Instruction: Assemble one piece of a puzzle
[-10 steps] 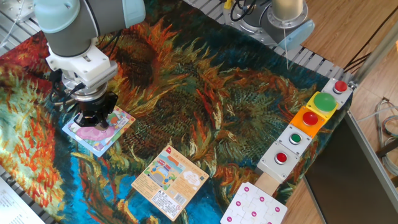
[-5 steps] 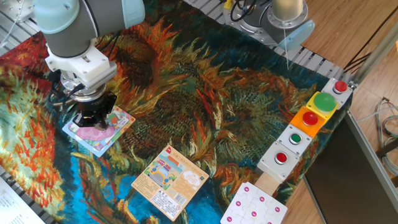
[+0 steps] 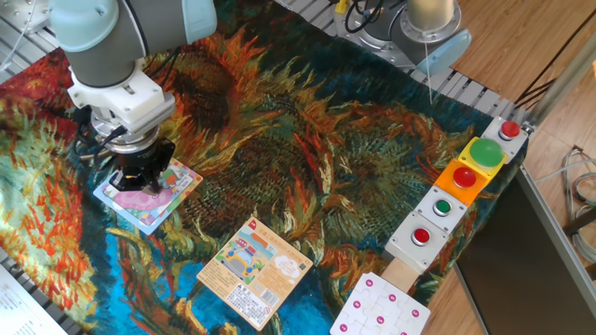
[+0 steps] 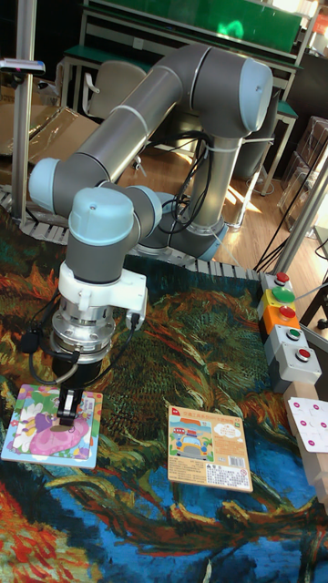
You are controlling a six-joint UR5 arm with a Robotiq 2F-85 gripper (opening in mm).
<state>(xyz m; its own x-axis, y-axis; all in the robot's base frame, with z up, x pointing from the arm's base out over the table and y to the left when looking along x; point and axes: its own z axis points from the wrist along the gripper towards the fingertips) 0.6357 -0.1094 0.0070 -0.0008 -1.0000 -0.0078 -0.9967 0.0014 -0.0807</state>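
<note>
The puzzle (image 3: 140, 200) lies flat on the left of the patterned cloth, a pastel square with a pink-purple figure and a light-blue rim (image 4: 18, 435). My gripper (image 4: 69, 407) points straight down onto the puzzle's upper right part, fingertips at its surface. The dark fingers (image 4: 64, 401) stand close together, narrowly shut. The piece is pinched between them and almost wholly hidden by the fingers and the gripper body (image 3: 140, 167). I cannot tell whether it sits flush in the puzzle.
An orange printed card (image 3: 253, 272) lies to the right of the puzzle. A white board with pink dots (image 3: 380, 309) sits at the front right. A row of button boxes (image 3: 461, 177) lines the right edge. The arm's base (image 4: 196, 237) stands behind.
</note>
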